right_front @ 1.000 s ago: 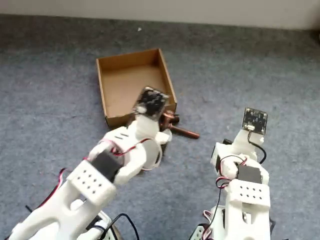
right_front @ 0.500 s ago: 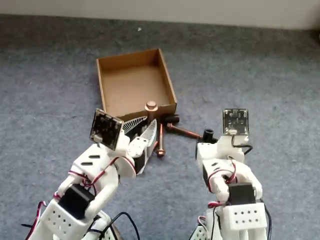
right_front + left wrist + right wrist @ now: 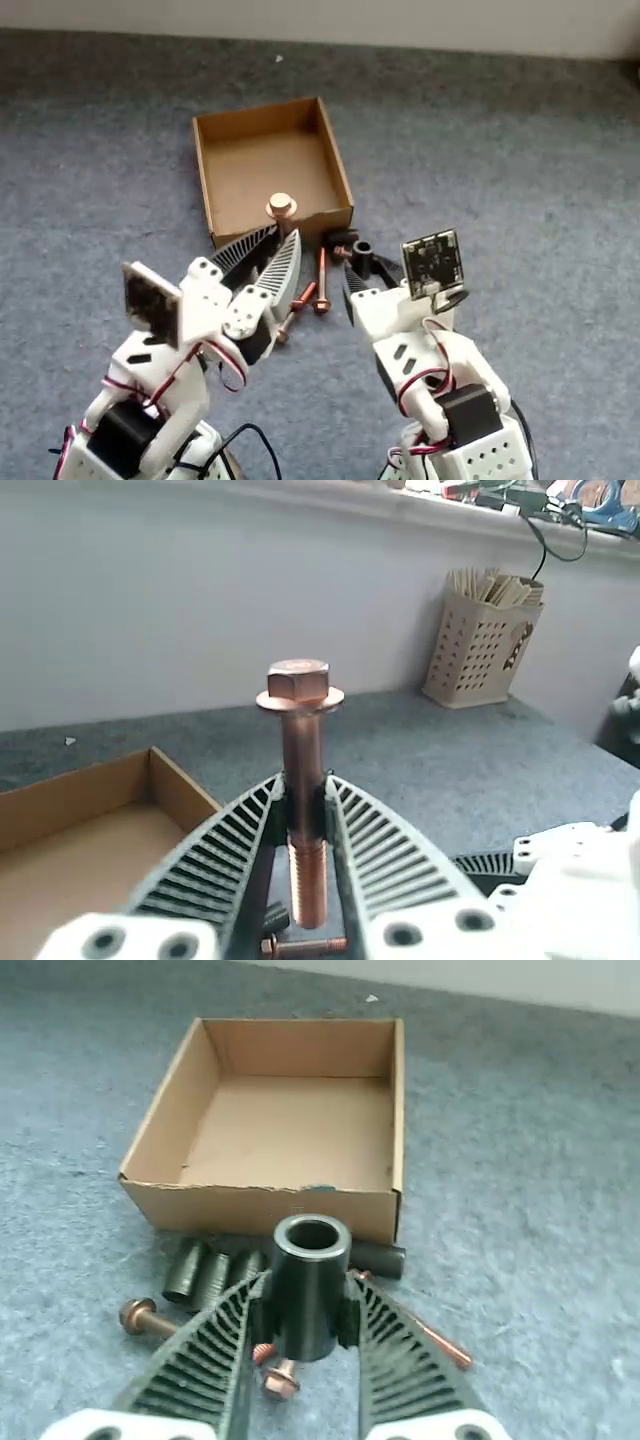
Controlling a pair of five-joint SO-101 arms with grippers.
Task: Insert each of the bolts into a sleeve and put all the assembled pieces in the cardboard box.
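Grey carpet (image 3: 520, 150) covers the table. The box (image 3: 205, 180) sits on it with its open side up. The left gripper (image 3: 284, 231) is just in front of the box's near wall, its fingers closed tight on a bolt (image 3: 298, 730) held upright, head on top. The right gripper (image 3: 305, 1290) is beside it and clamps a sleeve (image 3: 308, 1260) upright, bore facing up, apart from the held bolt. Loose sleeves (image 3: 200, 1270) lie along the box's front wall. Loose bolts (image 3: 321, 280) lie on the carpet between the two grippers.
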